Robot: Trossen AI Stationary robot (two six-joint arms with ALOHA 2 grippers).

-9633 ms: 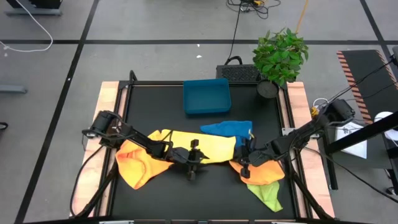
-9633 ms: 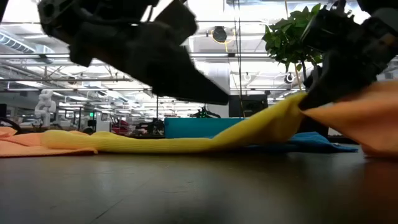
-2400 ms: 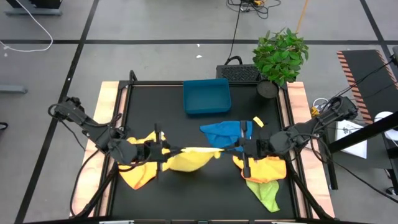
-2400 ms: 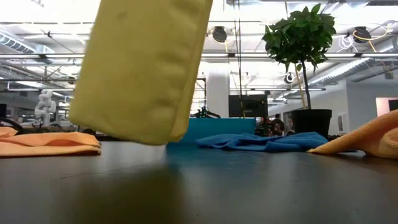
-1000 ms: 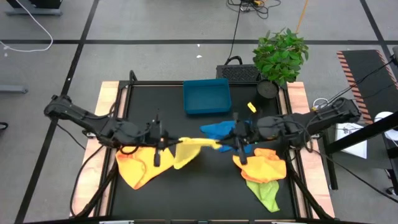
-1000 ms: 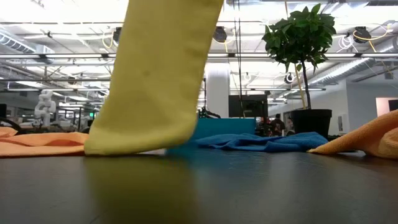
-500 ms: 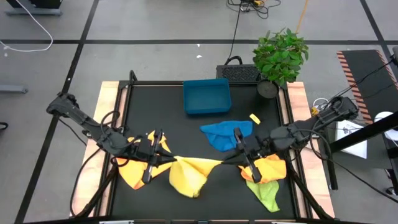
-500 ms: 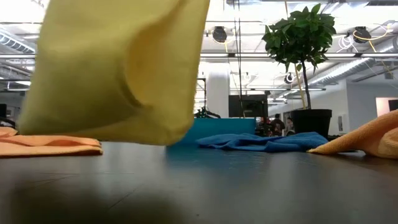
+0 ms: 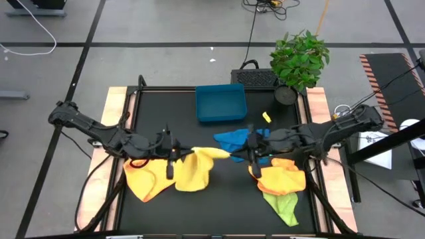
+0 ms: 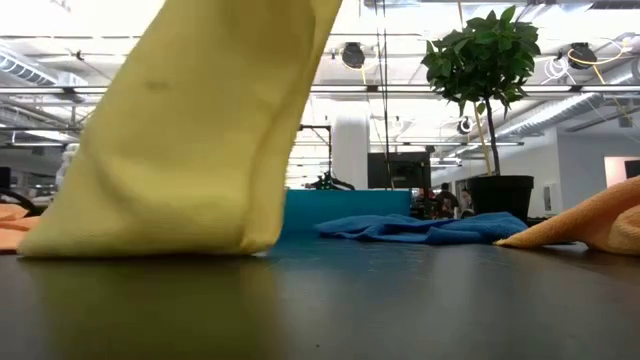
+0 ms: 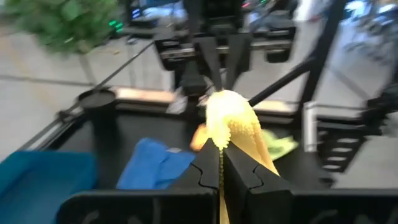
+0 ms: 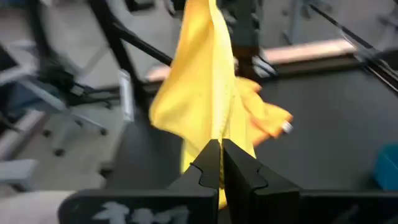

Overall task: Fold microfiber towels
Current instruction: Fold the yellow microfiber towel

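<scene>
I see a pale yellow towel [image 9: 196,169], orange-yellow towels [image 9: 147,178], a blue towel [image 9: 232,140], a lime green towel [image 9: 283,206]; blue tray [image 9: 220,103]; black bench [image 9: 166,113].

My surface [image 9: 146,119]: black mat, light wood strips at both side edges.

On it I see a blue tray [image 9: 220,103] at upper centre, a blue towel [image 9: 234,142] just below it, an orange towel [image 9: 147,178] at lower left, another orange towel [image 9: 282,179] at lower right overlapping a lime green towel [image 9: 285,208], and the yellow towel [image 9: 194,174] touching down at its lower end, centre-left.
</scene>
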